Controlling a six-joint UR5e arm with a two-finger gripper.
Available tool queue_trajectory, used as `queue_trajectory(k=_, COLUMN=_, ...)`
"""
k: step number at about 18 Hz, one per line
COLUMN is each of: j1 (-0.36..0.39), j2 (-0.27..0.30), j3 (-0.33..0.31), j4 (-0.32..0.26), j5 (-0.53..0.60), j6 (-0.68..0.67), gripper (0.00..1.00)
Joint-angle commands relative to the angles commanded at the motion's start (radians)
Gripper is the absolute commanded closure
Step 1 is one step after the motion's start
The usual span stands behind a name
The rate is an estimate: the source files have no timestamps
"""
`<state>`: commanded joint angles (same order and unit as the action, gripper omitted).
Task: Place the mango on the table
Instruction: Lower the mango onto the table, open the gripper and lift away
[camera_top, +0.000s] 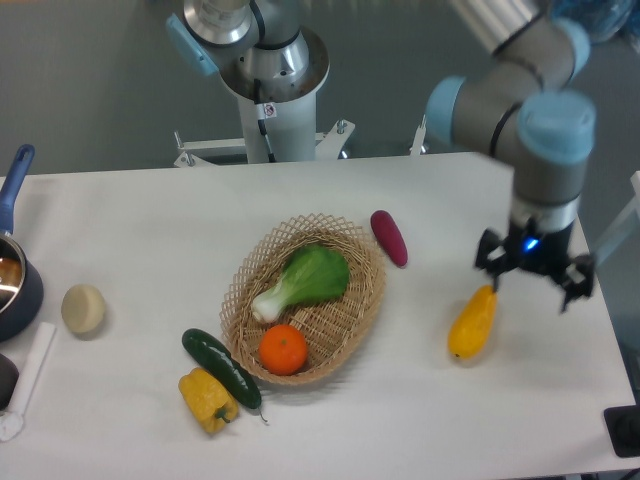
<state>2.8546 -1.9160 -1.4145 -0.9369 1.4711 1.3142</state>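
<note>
A grey floor (90, 90) lies behind under even, soft light.

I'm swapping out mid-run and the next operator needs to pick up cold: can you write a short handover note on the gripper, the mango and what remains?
Gripper: open, empty, raised above the table, up and to the right of the fruit.
Smooth yellow elongated mango: lying free on the large white tabletop, right of the woven wicker basket, not touching it.
Done: mango is placed on the table and released.
Left: apparently nothing but retracting the arm; check the mango stays put.
</note>
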Motion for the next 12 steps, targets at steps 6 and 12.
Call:
queue_trajectory(k=6, j1=0.101, j2=0.051, j3=0.042, j4=-0.204, j5=0.000, j6=0.348, gripper=0.00)
queue_trajectory(k=12, j1=0.187, j2=0.091, j3=0.032, j4=-0.275, j5=0.000, j6=0.597, gripper=0.00)
